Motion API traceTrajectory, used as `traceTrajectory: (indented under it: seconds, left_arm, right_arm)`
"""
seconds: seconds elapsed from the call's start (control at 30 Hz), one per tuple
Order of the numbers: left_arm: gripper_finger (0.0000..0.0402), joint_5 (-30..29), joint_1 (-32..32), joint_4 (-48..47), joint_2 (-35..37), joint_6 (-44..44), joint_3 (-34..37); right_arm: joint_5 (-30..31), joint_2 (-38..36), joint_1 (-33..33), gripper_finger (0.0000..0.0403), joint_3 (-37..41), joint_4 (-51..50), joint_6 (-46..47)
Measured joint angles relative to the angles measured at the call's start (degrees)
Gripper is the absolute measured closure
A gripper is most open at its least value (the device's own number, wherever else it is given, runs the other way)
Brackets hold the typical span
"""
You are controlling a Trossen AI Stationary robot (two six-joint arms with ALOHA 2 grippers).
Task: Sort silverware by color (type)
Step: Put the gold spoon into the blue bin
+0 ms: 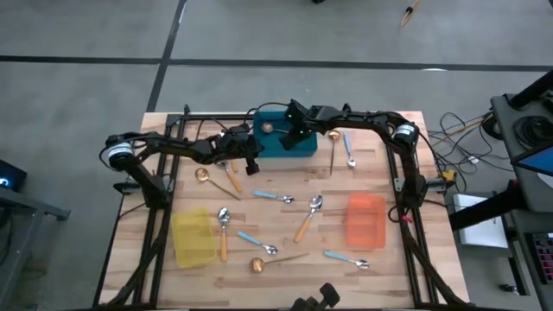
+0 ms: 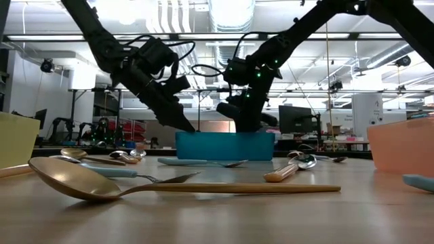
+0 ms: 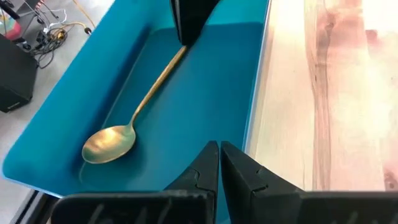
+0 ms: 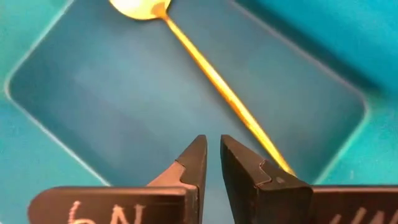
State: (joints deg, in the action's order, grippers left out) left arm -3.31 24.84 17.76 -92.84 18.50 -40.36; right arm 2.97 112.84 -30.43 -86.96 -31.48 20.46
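Note:
A blue bin (image 1: 285,140) stands at the table's far middle. One gold spoon (image 3: 134,118) lies inside it, bowl (image 4: 140,7) toward the bin's left end. My right gripper (image 4: 212,149) hangs over the bin's inside, fingers a narrow gap apart with only the bin floor between them. The spoon's handle (image 4: 236,109) runs past one finger. My left gripper (image 3: 219,152) is shut on nothing, its tips just over the bin's left near rim (image 2: 186,130). Other spoons lie on the table: blue-handled (image 1: 275,197), orange-handled (image 1: 308,220) and gold (image 1: 275,262). My right gripper points steeply down into the bin, beside the free end of the gold spoon's handle (image 4: 273,158). One finger (image 4: 267,180) covers that end, so I cannot tell whether it touches the handle. Nothing lies between the fingers.
A yellow bin (image 1: 192,238) stands near left, an orange bin (image 1: 365,218) near right. More spoons lie right of the blue bin (image 1: 348,149) and left of it (image 1: 207,175). In the low view a gold spoon (image 2: 135,186) lies close at the near edge.

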Motion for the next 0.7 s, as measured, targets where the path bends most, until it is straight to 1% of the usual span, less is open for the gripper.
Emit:
traceTrajectory:
  seconds: [0.17,0.4,0.57,0.7]
  left_arm:
    - [0.0402,0.0,0.0,0.01,2.42,0.0,-0.01]
    - [0.0402,-0.03,0.0,-1.17,7.71,-0.41,-0.01]
    - [0.0402,-0.06,0.0,-1.41,14.16,-0.38,0.52]
    - [0.0402,-0.21,0.0,-1.99,19.49,0.58,0.68]
  right_arm:
    - [-0.23,0.0,-0.46,0.0365,0.02,2.51,-0.24]
    - [-0.46,0.11,-0.51,0.0365,0.02,10.21,0.52]
    - [-0.44,0.13,-0.47,0.0365,0.02,11.66,5.52]
    - [-0.48,0.13,-0.45,0.0365,0.02,11.6,14.35]
